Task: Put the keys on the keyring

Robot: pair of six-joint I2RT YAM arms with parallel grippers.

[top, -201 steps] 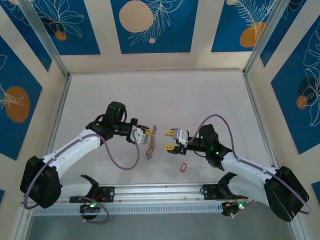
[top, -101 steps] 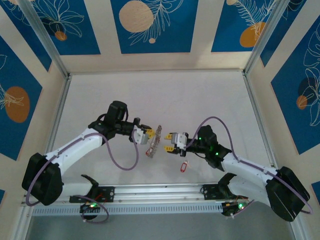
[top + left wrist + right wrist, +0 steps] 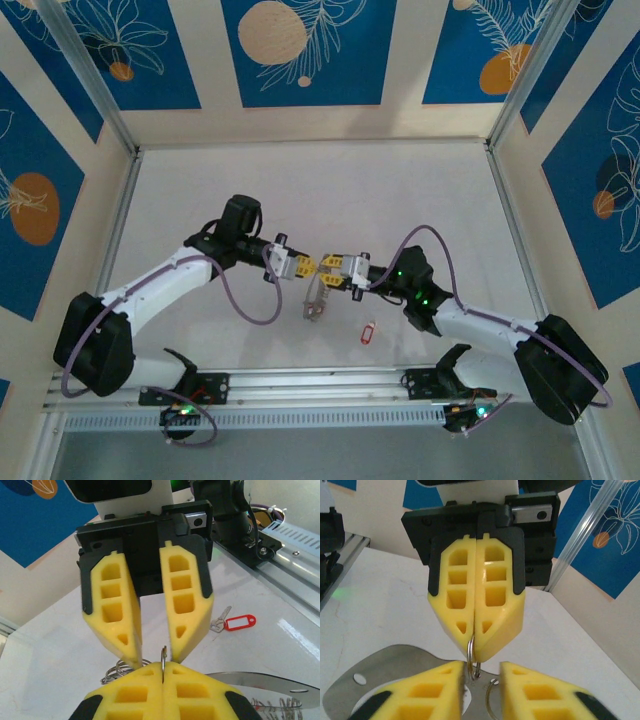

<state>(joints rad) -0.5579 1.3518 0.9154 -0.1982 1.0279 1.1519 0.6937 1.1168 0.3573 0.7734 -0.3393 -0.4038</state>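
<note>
Table (image 3: 200, 190): one, flat, matt white and smooth.

Left gripper (image 3: 310, 266) and right gripper (image 3: 325, 268): two, meeting tip to tip above the table's near middle. Each carries two wedge-shaped, matt yellow fingers with moulded hollow cells, mounted on black carriers.

Plate (image 3: 385, 672): one, flat, shiny grey metal with rounded edges and punched round holes, sitting beneath the fingertips. I cannot tell whether it is attached to the ring.

Keyring (image 3: 471, 652): one thin silvery wire loop, standing edge-on. The left fingers (image 3: 495, 600) are pressed fully together and pinch it at their tips. The right fingers (image 3: 117, 615) stand a narrow gap apart, astride the loop; I cannot tell whether they touch it.

Keys (image 3: 369, 331): more than one, small and silvery with red plastic tags. Some lie flat on the table near the right gripper, apart from the keyring.
</note>
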